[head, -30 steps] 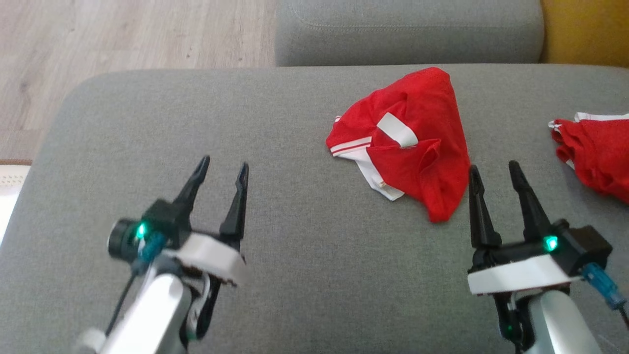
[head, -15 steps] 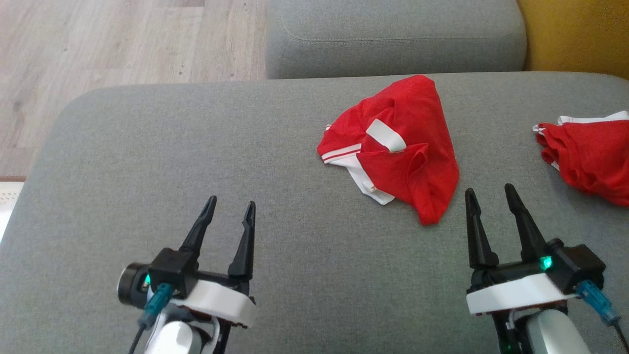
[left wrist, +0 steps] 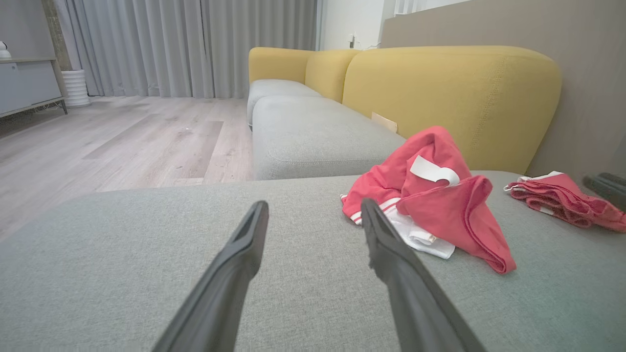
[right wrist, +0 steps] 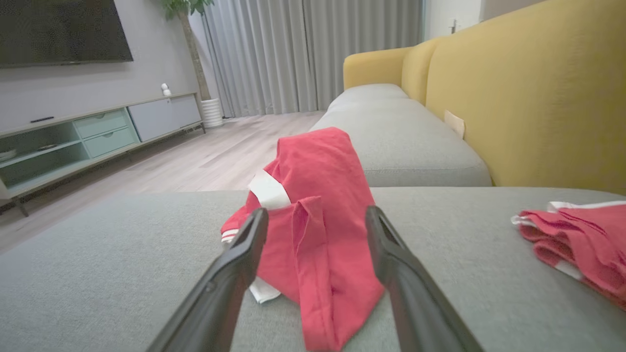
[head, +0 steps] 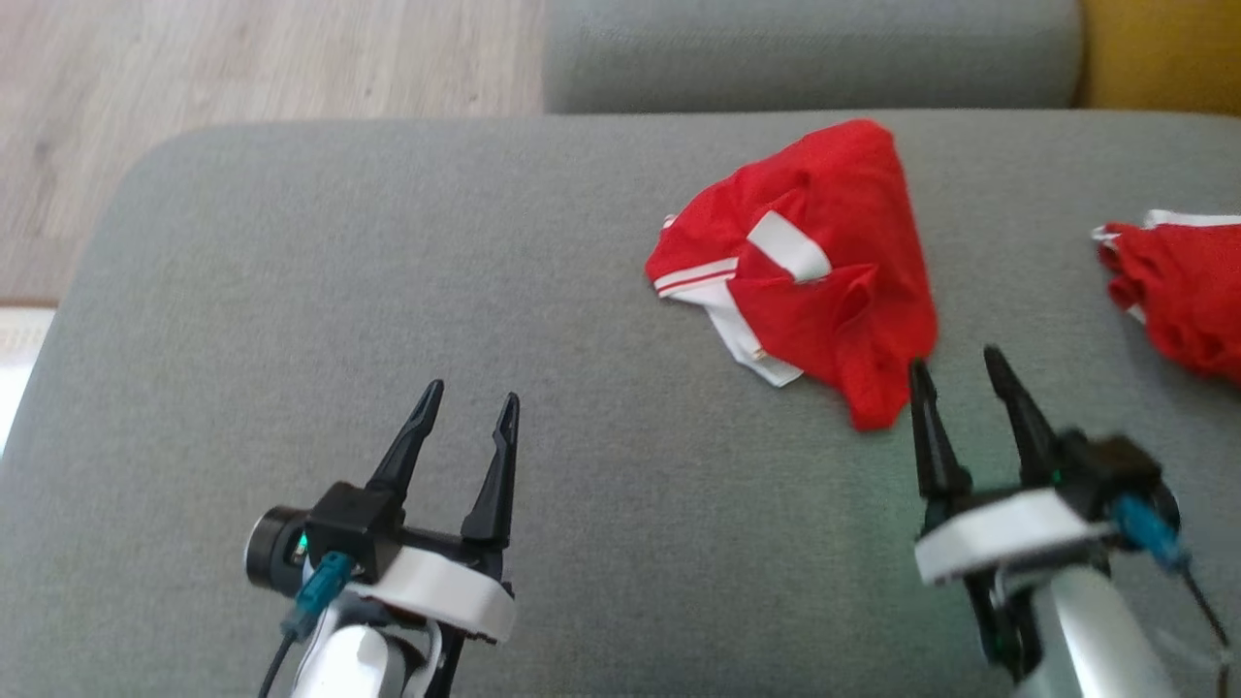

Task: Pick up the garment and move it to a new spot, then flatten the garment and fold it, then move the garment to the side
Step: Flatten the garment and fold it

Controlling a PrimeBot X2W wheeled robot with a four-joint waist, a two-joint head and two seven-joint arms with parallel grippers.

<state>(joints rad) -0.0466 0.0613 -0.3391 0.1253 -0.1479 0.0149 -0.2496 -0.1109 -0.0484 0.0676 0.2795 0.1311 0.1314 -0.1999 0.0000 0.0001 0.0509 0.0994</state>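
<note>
Two spread, empty ends, left gripper [head: 472, 393] and right gripper [head: 955, 359], face a crumpled red garment [head: 834, 291] on the grey seat [head: 388, 291].

The garment lies heaped right of centre in the head view, with white trim and a white strip [head: 787, 247] showing, so nothing is flattened or folded yet. The right gripper hangs just beside its lower tip, and in the right wrist view the heap sits between its fingers [right wrist: 225, 274], which reads as lining up the first pick. The left gripper hovers at lower left over bare seat, well apart from the cloth, probably because one arm suffices for lifting. A second red pile [head: 1178, 301] lies at the right edge. No brand or writing is readable: the strip looks blank, and the pale tag [left wrist: 384, 122] by the yellow backrest [left wrist: 455, 88] is too small to tell.
</note>
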